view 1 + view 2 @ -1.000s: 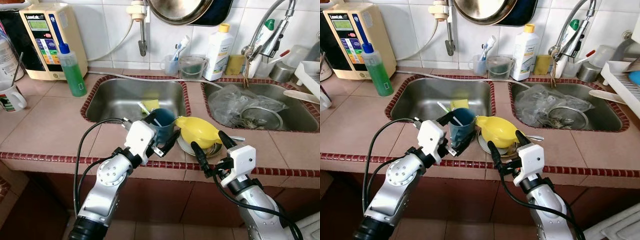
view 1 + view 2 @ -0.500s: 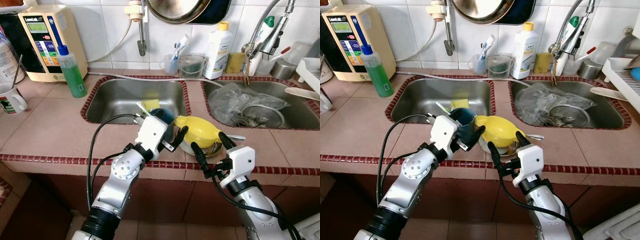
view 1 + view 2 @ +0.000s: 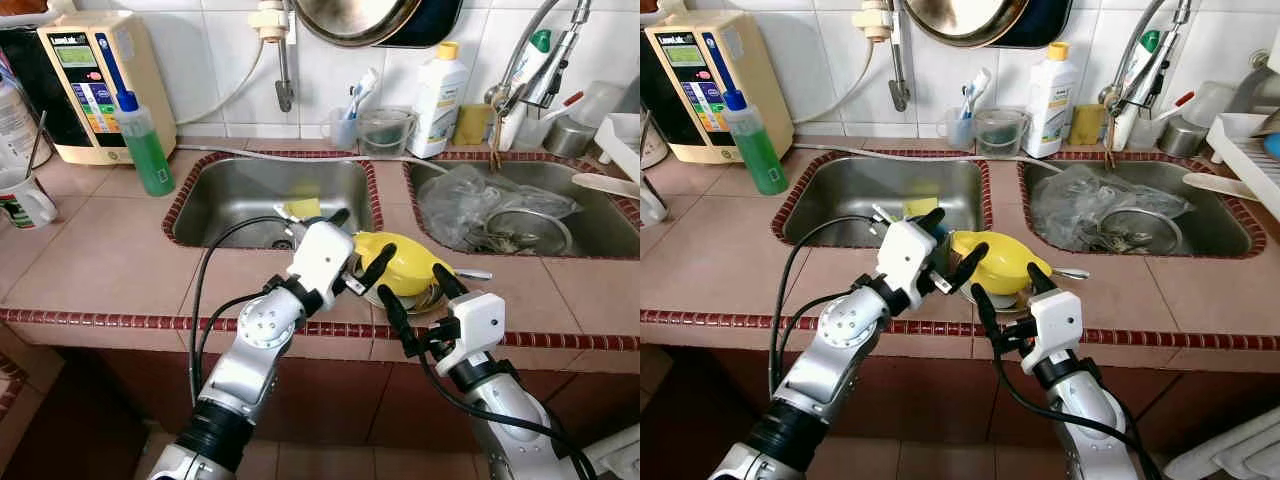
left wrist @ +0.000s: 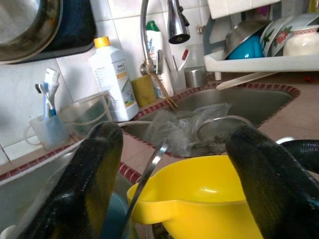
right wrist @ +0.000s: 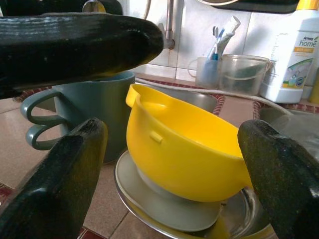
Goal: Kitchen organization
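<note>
Yellow bowl (image 3: 405,262) on the tiled worktop (image 3: 90,265), tilted on a stack of plates (image 5: 164,204) on the strip between the two sinks, with a blue-grey mug (image 5: 94,114) touching it on the robot's left. The left gripper (image 3: 352,253) hangs over the mug and the bowl's spouted rim, fingers (image 4: 97,169) spread and holding nothing; its wrist view looks across the bowl's open mouth, a metal utensil handle (image 4: 149,167) rising from the mug between the fingers. The right gripper (image 3: 415,300) sits just in front of the bowl at the worktop's near edge, fingers (image 5: 60,184) likewise spread, with the bowl's body straight ahead between them. The bowl lies forward of both grippers; the right appears squarely aligned with it, the left closer to the mug.
</note>
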Controlling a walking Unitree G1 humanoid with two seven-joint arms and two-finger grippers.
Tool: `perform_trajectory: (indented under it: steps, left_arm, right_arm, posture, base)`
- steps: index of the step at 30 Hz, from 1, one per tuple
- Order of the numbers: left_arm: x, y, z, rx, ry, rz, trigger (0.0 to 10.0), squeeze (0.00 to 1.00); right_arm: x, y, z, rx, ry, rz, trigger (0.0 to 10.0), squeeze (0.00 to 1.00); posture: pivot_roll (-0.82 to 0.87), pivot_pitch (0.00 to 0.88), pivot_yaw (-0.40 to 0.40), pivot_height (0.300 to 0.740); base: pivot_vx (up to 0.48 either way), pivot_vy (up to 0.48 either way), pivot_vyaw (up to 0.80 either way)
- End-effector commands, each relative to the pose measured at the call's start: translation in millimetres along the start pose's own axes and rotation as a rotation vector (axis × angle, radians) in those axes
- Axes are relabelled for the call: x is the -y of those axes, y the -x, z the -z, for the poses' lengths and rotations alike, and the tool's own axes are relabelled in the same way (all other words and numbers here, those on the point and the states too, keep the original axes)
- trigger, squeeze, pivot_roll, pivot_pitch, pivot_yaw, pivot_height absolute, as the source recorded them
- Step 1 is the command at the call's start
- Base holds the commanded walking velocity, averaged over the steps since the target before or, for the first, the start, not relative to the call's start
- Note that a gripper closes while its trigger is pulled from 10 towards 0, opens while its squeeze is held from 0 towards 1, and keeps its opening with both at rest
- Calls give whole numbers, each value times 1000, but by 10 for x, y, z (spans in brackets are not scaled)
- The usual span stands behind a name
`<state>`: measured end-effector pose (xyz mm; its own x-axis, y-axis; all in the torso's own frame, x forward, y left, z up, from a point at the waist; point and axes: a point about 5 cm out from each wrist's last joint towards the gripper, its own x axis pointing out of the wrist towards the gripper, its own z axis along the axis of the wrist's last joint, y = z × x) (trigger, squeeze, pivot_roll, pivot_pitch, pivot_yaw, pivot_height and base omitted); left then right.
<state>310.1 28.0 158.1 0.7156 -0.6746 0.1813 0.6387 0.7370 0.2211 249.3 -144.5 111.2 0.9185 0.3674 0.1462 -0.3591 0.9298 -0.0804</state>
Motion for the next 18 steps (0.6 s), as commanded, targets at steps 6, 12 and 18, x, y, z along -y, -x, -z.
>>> perform_trajectory:
  steps: [6,12,18]
  left_arm:
    - [-38,-32,4,-26,-9,-1,0,0]
    - [-48,-19,23,-47,-19,-5,0,0]
    - [-62,8,32,-57,-24,-14,0,0]
  right_arm:
    - [-30,2,-59,28,2,15,10000,0]
    - [-48,14,-55,27,-1,21,10000,0]
    - [-63,17,-51,27,-7,28,10000,0]
  posture:
    - [-108,0,91,740]
    - [-109,0,97,740]
    - [-104,0,98,740]
  base:
    - [0,0,0]
    - [0,0,0]
    - [0,0,0]
